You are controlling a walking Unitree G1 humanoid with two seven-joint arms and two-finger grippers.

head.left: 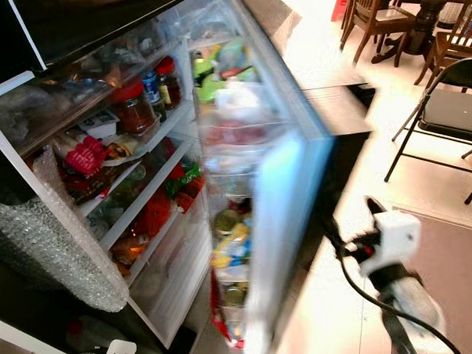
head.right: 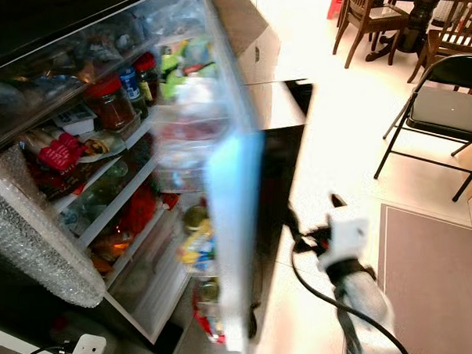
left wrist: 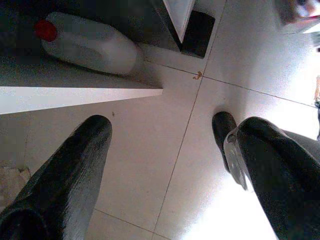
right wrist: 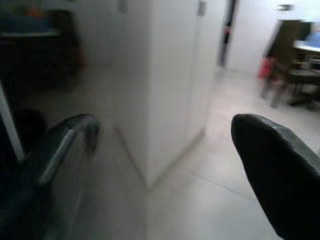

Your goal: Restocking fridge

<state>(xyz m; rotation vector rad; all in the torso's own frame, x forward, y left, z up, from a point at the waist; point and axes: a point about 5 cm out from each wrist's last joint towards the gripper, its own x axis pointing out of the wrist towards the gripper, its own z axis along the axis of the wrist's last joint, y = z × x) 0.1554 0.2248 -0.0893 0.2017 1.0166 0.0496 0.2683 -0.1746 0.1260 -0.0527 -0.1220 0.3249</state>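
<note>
The fridge stands open, its shelves (head.left: 143, 142) packed with red-lidded jars (head.left: 134, 107), bottles and bagged food. Its white door (head.left: 290, 195) is blurred, and the door racks (head.left: 231, 247) hold bottles and packets. My right gripper (head.left: 350, 215) is just past the door's outer edge, open and empty; in the right wrist view its fingers (right wrist: 270, 165) frame a white panel (right wrist: 165, 90). My left gripper (left wrist: 165, 165) hangs low over the tiled floor, open and empty, near a white jug with a red cap (left wrist: 90, 42).
Bubble wrap (head.left: 53, 247) bulges out at the fridge's lower left. A black folding chair (head.left: 458, 108) stands to the right, with a brown mat (head.left: 452, 257) below it. Wooden chairs and a table (head.left: 384, 19) are further back. Pale tiled floor (head.left: 331, 322) lies beside the door.
</note>
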